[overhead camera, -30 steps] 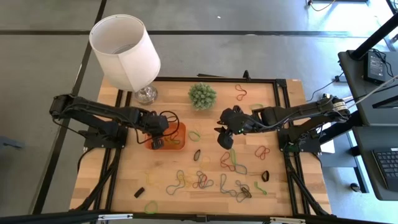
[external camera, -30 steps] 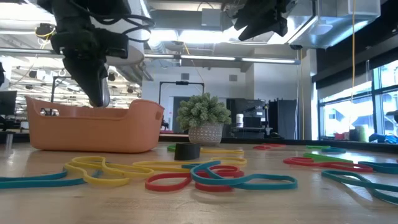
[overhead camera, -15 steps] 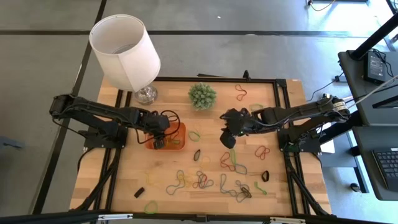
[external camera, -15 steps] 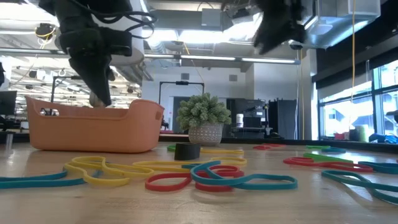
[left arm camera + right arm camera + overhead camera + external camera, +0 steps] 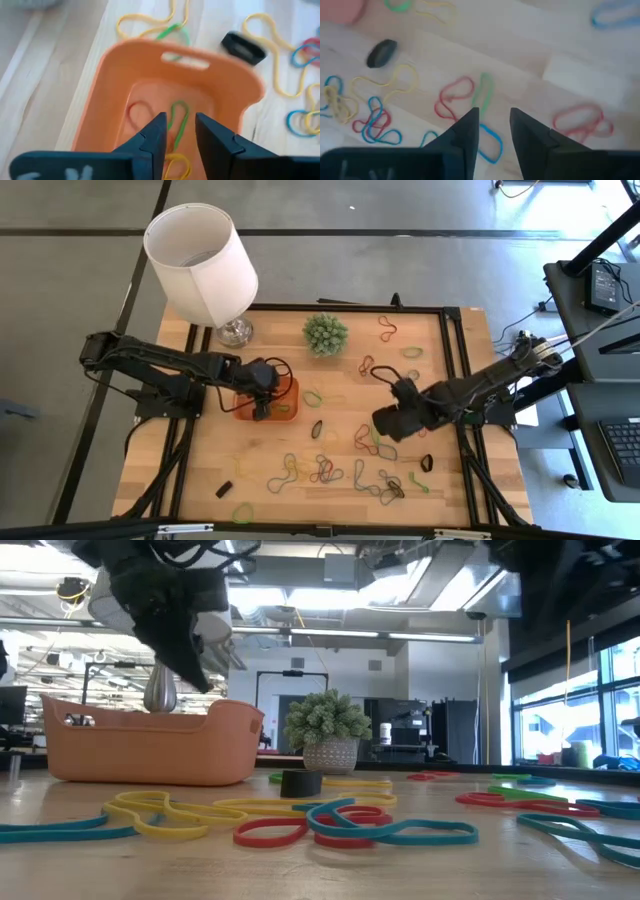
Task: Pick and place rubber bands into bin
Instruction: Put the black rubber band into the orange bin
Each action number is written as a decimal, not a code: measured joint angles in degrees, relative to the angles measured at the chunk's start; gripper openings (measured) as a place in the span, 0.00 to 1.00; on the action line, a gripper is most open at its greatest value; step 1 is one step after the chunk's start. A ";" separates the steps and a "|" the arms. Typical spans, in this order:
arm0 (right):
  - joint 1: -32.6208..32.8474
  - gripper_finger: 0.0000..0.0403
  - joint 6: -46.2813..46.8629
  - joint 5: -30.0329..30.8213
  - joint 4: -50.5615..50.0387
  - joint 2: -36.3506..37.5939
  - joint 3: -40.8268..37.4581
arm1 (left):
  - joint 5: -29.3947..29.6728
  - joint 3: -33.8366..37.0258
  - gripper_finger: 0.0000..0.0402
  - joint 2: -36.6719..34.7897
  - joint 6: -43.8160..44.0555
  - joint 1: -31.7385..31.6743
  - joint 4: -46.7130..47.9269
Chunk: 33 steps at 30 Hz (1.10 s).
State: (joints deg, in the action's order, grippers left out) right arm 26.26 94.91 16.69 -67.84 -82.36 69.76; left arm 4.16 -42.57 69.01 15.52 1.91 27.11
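Note:
The orange bin [image 5: 289, 394] stands left of the table's middle. A green [image 5: 178, 117], a red [image 5: 136, 111] and a yellow rubber band [image 5: 175, 165] lie on its floor. My left gripper [image 5: 262, 404] hangs open over the bin, slanting down, with nothing between its fingers [image 5: 180, 131]. Many rubber bands [image 5: 322, 470] lie loose on the wood toward the near edge and on the right. My right gripper [image 5: 388, 423] hovers open above a red band [image 5: 452, 97] and a green band [image 5: 485, 90] right of the middle, touching neither.
A white lamp [image 5: 200, 260] stands at the far left corner and a small potted plant [image 5: 325, 333] at the far middle. A black band [image 5: 381, 52] and a small black block [image 5: 224, 489] lie on the wood. Black rails [image 5: 455, 350] run along the table's sides.
My right gripper has swung from the table's middle toward the near and right edges, sinking a little and rolling about its own axis, and now points more steeply down. My left gripper has stayed over the bin and tipped up somewhat.

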 joint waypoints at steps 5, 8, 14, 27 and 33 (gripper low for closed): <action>4.21 0.30 10.29 -4.04 -4.17 -3.84 -0.02 | -4.35 -0.88 0.16 -0.02 -5.18 0.00 -7.70; 6.55 0.30 13.33 -9.02 -4.53 -6.22 -0.02 | -7.23 -2.74 0.08 -0.02 -8.20 0.00 -9.54; 11.89 0.30 19.71 -14.55 -4.48 -10.89 -0.29 | -8.78 -6.01 0.01 -0.83 -13.09 -0.02 -9.53; 18.29 0.30 27.79 -22.98 21.67 -9.71 -20.22 | -5.22 -6.36 0.00 -3.06 -12.69 -0.15 -11.52; 18.27 0.20 27.67 -23.28 31.93 -9.19 -26.66 | -5.22 -6.36 0.00 -3.07 -9.46 -0.14 -13.22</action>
State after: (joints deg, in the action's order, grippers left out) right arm 44.53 122.58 -6.59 -35.91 -91.55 43.10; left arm -1.06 -48.93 65.94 6.06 1.78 13.90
